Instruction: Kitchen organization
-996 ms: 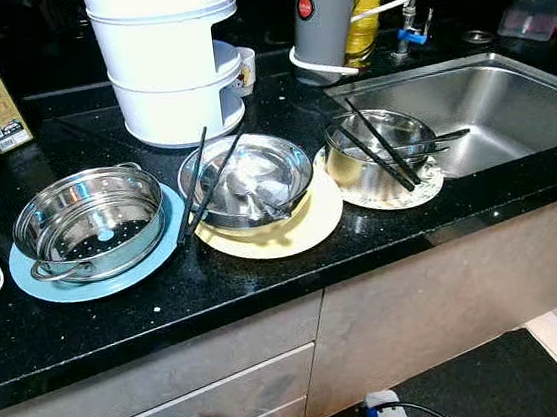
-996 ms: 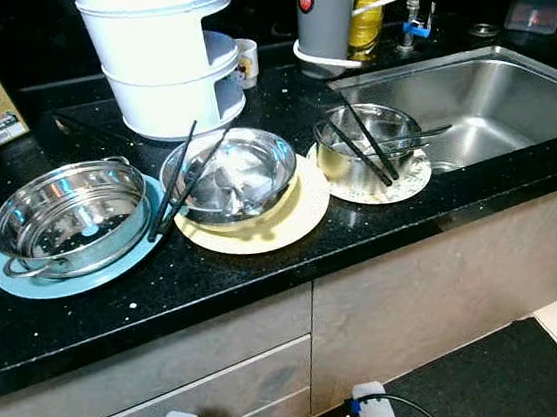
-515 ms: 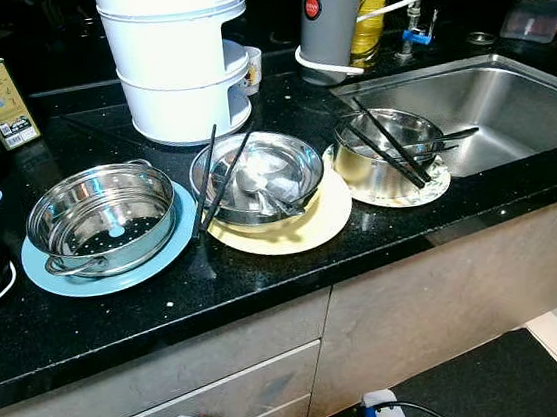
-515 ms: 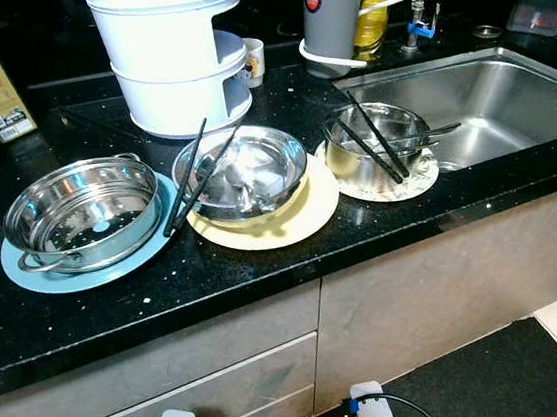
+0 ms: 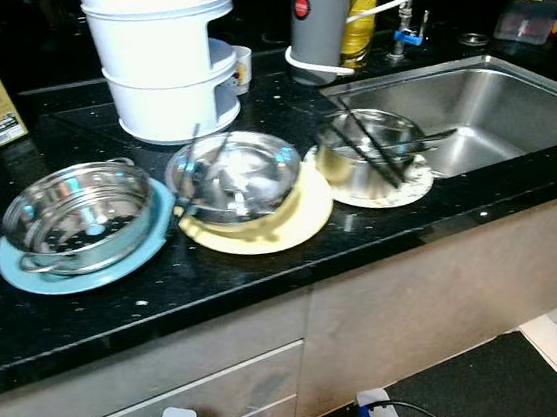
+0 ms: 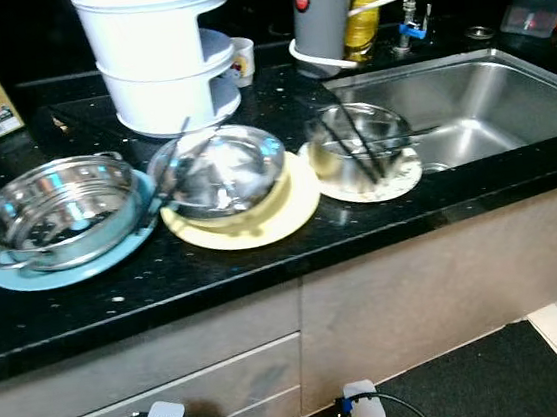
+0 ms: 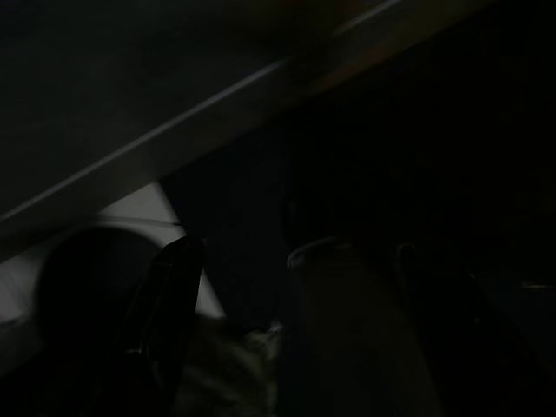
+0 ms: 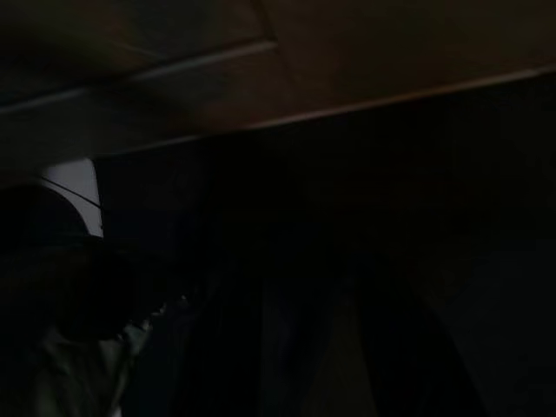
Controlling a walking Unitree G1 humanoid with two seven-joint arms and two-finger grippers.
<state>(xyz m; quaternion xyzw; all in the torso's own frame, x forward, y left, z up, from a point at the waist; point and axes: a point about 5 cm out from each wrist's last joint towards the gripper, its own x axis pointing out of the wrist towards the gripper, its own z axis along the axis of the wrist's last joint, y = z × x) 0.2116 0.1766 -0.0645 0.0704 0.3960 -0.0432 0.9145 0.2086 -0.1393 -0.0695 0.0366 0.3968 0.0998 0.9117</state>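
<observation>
Fingers (image 7: 174,287) dim, three steel bowls (image 5: 238,176), three plates (image 5: 261,233)

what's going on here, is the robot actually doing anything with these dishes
Nothing is being handled right now. The robot stands facing a black countertop with a row of dirty dishes: a perforated steel steamer pot on a blue plate, a steel bowl with chopsticks on a yellow plate, and a smaller steel pot with chopsticks on a patterned plate beside the sink. Both wrist views are very dark, as with arms hanging low.
</observation>
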